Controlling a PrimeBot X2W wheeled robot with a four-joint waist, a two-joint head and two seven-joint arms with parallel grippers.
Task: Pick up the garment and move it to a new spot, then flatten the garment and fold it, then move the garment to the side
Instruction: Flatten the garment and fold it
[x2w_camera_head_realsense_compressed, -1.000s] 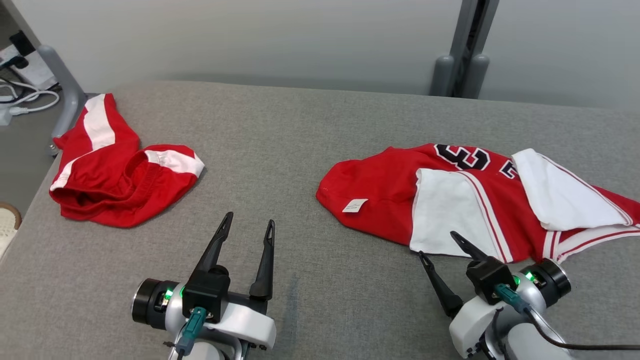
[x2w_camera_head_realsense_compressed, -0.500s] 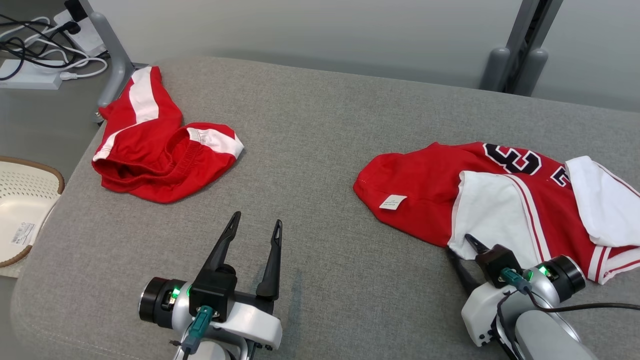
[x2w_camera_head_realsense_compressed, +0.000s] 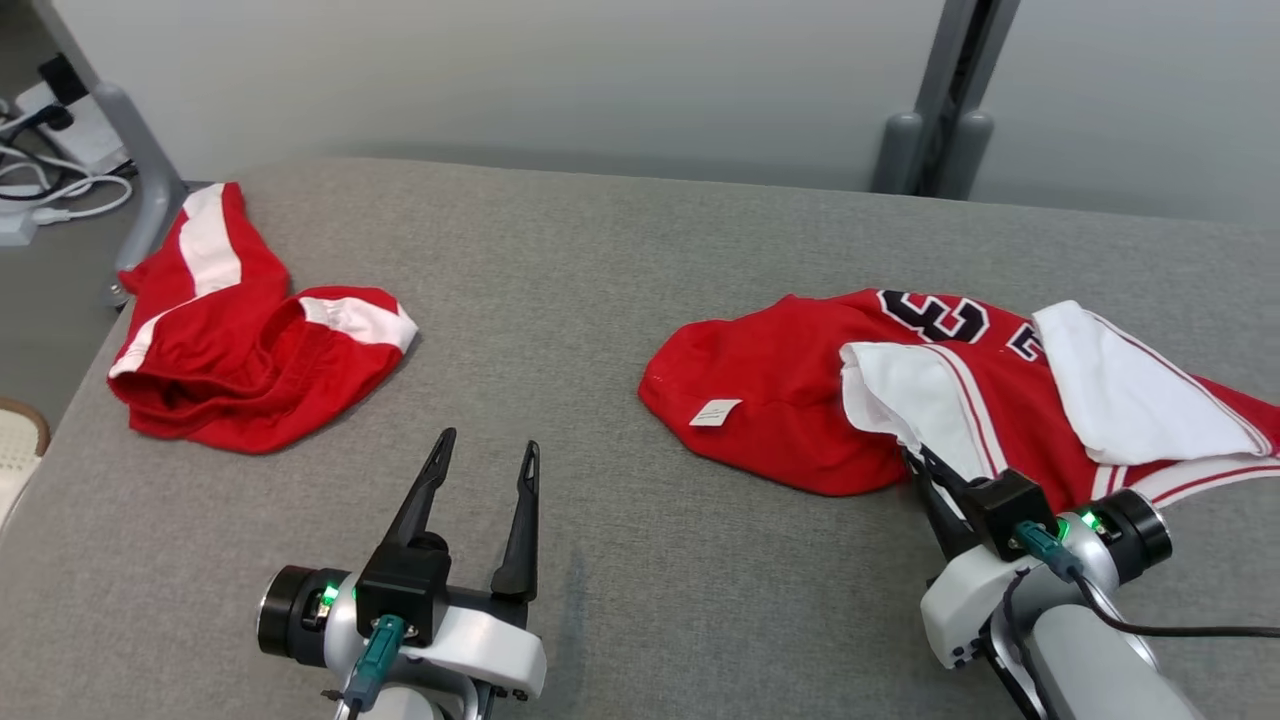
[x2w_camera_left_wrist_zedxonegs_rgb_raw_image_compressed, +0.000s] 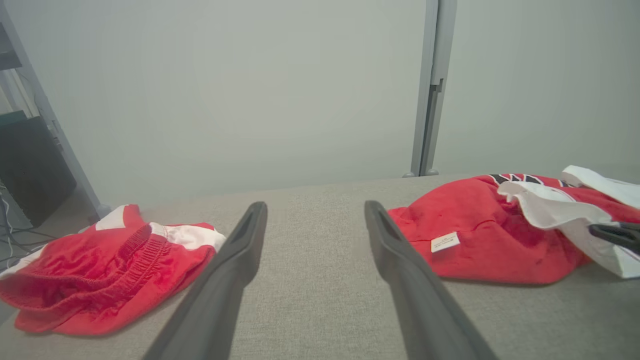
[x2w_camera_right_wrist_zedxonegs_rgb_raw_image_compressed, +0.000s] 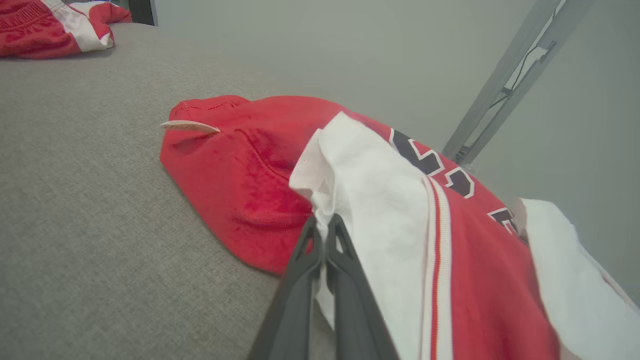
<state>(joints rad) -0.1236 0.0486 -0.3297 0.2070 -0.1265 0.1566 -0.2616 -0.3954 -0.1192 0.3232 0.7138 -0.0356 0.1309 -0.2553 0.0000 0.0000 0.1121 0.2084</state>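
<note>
The garment (x2w_camera_head_realsense_compressed: 790, 400) is a red jersey with white panels and black numbers, lying crumpled on the right of the grey table (x2w_camera_head_realsense_compressed: 620, 260). My right gripper (x2w_camera_head_realsense_compressed: 920, 465) is shut on the near edge of its white panel, which bunches up at the fingertips. The right wrist view shows this gripper (x2w_camera_right_wrist_zedxonegs_rgb_raw_image_compressed: 324, 220) pinching the white cloth of the garment (x2w_camera_right_wrist_zedxonegs_rgb_raw_image_compressed: 240, 165). My left gripper (x2w_camera_head_realsense_compressed: 488, 445) stands open over bare table near the front, holding nothing. In the left wrist view the left gripper (x2w_camera_left_wrist_zedxonegs_rgb_raw_image_compressed: 315, 210) points between the two cloth piles, with the garment (x2w_camera_left_wrist_zedxonegs_rgb_raw_image_compressed: 480, 250) to its right.
Red shorts with white stripes (x2w_camera_head_realsense_compressed: 240, 370) lie crumpled at the table's left edge, also in the wrist views as shorts (x2w_camera_left_wrist_zedxonegs_rgb_raw_image_compressed: 100, 260) and shorts (x2w_camera_right_wrist_zedxonegs_rgb_raw_image_compressed: 45, 30). A grey post (x2w_camera_head_realsense_compressed: 930, 120) rises behind the table. Cables (x2w_camera_head_realsense_compressed: 40, 200) lie on the floor at far left.
My right gripper has closed on the jersey's white edge, and the white panel has pulled up and bunched. The left gripper has stayed open. The head camera has shifted between frames.
</note>
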